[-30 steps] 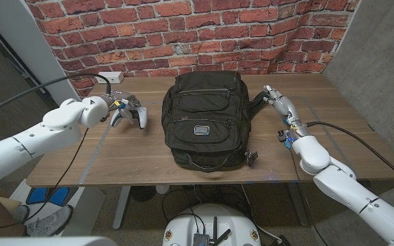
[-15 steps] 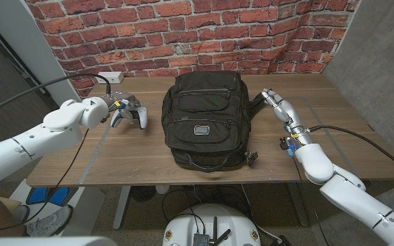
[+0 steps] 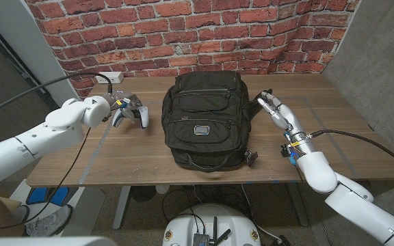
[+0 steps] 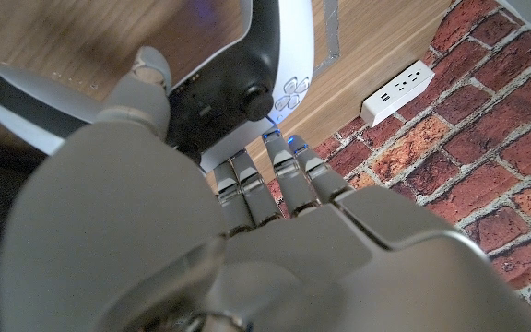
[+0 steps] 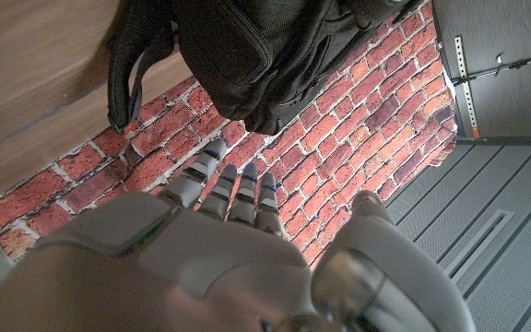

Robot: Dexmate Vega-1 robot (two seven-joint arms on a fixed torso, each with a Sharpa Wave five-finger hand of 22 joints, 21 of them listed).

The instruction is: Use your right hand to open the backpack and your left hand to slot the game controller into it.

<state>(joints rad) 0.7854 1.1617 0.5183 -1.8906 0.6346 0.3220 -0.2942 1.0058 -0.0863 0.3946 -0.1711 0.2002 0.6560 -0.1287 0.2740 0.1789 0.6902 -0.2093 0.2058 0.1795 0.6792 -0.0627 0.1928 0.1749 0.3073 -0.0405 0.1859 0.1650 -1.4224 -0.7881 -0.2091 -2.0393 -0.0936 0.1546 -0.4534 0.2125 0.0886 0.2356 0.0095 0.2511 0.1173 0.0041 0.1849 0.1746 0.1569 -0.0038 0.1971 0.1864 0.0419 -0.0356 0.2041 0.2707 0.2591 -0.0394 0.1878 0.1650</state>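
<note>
I'm holding the game controller (image 3: 133,114) in my left hand (image 3: 117,109) above the table left of the backpack (image 3: 204,120), which is looking zipped, while my empty, spread right hand (image 3: 271,104) is nearing its upper right side.

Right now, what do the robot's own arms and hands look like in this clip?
Both arms are smooth, rounded white shells in segments. The left hand and right hand are grey metallic with jointed fingers; the left fingers show small blue lights near their tips. A black cable trails from the left wrist, another black cable from the right, where small blue and orange connectors sit at the right wrist.
</note>
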